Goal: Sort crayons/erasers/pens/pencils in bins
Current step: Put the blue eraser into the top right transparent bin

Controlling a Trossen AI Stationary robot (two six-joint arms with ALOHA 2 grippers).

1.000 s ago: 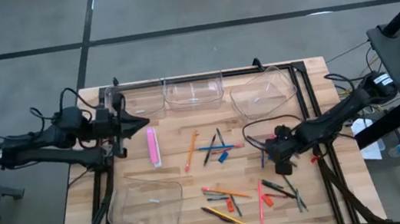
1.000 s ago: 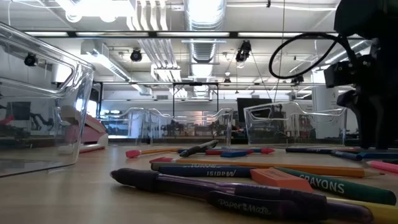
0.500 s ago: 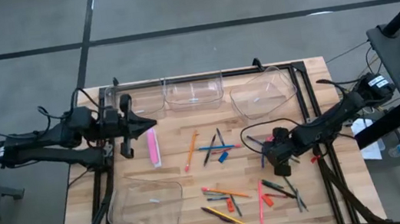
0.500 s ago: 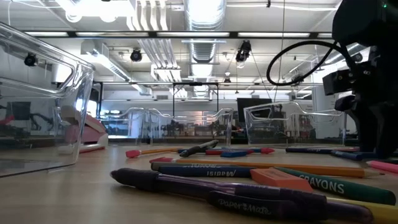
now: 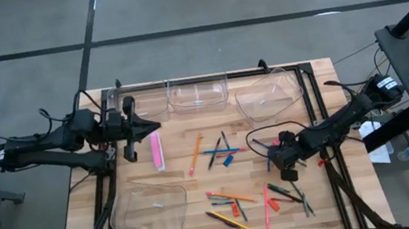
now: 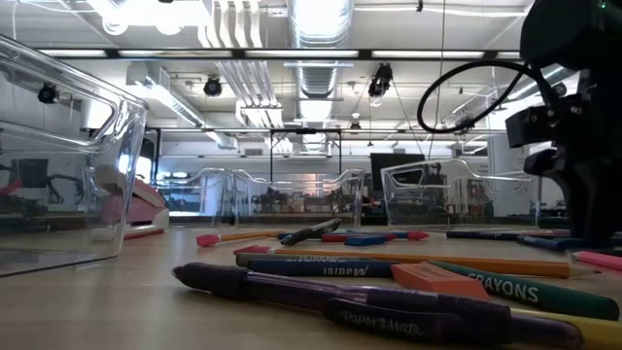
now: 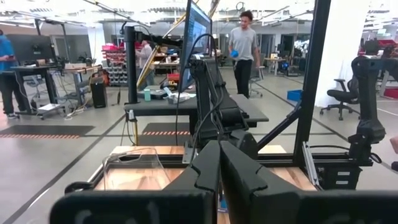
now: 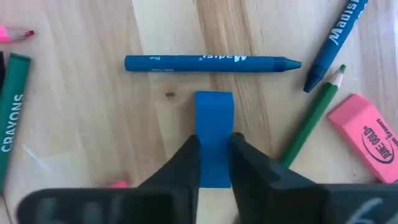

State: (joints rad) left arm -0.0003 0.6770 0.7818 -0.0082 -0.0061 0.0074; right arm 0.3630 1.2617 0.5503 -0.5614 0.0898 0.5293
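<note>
The right gripper (image 8: pixel 214 163) stood low over the wooden table (image 5: pixel 183 192), right of centre, its two dark fingers (image 8: pixel 182 163) pinching a blue eraser (image 8: pixel 214 138) that lay flat on the wood. Just beyond the eraser lay a blue crayon (image 8: pixel 211 63), crosswise to it and apart from it; a second blue crayon (image 8: pixel 333 42), a green pencil (image 8: pixel 312 119) and a pink eraser (image 8: pixel 366 133) lay to one side, and a green crayon (image 8: pixel 12 117) to the other. From above, the right gripper (image 5: pixel 289 168) sat among scattered sticks: a pink pencil (image 5: pixel 266 206) and dark pens (image 5: pixel 285 192) nearer the front edge, an orange pencil (image 5: pixel 195 154) and a blue stick (image 5: pixel 225 151) toward the middle. One clear bin (image 5: pixel 151 209) lay at the front left, tilted out of square with the table edge. Seen at table height, a purple pen (image 6: pixel 292 287) lay closest, with a crayon marked CRAYONS (image 6: pixel 505 285) behind it and the right arm (image 6: pixel 581 117) dark at the edge. A pink block (image 5: pixel 157 150) lay left of centre. The left gripper (image 5: pixel 152 126) hovered just behind that block, fingers (image 7: pixel 249 180) pressed together and holding nothing. Three more bins stood along the far edge: one (image 5: pixel 143 100) beside the left gripper, one (image 5: pixel 198 92) in the middle, one (image 5: pixel 268 95) at the right, turned askew. Beyond the table, people (image 7: pixel 242 43) stood in the workshop.
</note>
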